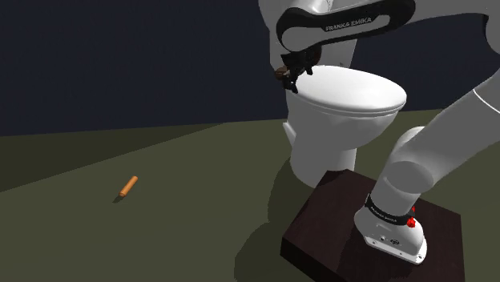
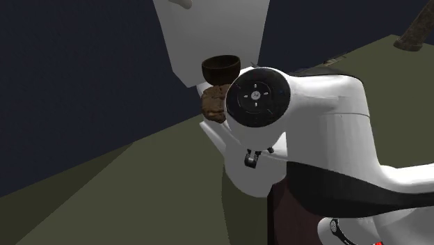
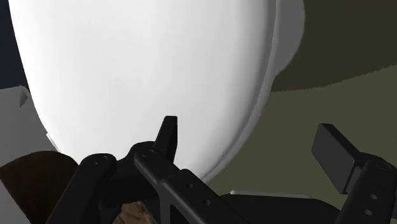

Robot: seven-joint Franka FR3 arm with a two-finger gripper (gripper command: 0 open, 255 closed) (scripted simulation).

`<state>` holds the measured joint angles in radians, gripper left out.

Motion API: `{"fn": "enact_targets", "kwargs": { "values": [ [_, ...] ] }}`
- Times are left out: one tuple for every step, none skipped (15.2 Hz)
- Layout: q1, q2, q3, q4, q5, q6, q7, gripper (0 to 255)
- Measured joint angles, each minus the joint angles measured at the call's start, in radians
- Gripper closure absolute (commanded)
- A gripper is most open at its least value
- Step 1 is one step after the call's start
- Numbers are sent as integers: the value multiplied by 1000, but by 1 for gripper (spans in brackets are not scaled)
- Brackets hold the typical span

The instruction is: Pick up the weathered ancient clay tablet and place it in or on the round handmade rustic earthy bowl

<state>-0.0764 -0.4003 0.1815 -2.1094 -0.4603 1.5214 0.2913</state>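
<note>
Approach step. Gripper (image 3: 251, 130) wide, empty, at rear of toilet lid (image 1: 352, 90); clay tablet (image 2: 214, 104) beside brown bowl (image 2: 221, 67) there. Next: centre over tablet, descend.

Both exterior views, one close, share the toilet (image 1: 349, 94).

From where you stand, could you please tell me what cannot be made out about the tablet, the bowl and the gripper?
The tablet: second exterior view, the arm's joint hides part of it, so what it rests on is unclear.
The bowl: same view, its dark inside cannot be read.
The gripper: shoulder view, too small and dark to tell whether it touches the tablet.
The orange thing on the floor, shoulder view: too small to name.
</note>
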Motion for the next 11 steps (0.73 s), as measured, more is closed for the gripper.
{"fn": "enact_targets", "kwargs": {
  "values": [
    [-6, 49, 26, 24, -52, -8, 22, 0],
    [-12, 100, 48, 57, -106, -23, 40, 0],
    [-18, 146, 66, 73, -163, -29, 59, 0],
    [-21, 203, 86, 103, -221, -45, 82, 0],
    [-23, 247, 101, 117, -279, -60, 103, 0],
    [-24, 296, 114, 143, -338, -81, 117, 0],
    [-22, 350, 127, 177, -399, -108, 132, 0],
    [-18, 406, 135, 209, -461, -135, 146, 0],
    [-16, 455, 137, 230, -523, -155, 156, 0],
    [-8, 508, 140, 264, -585, -186, 163, 0],
    [-1, 559, 137, 289, -647, -211, 170, 0]
  ]
}}
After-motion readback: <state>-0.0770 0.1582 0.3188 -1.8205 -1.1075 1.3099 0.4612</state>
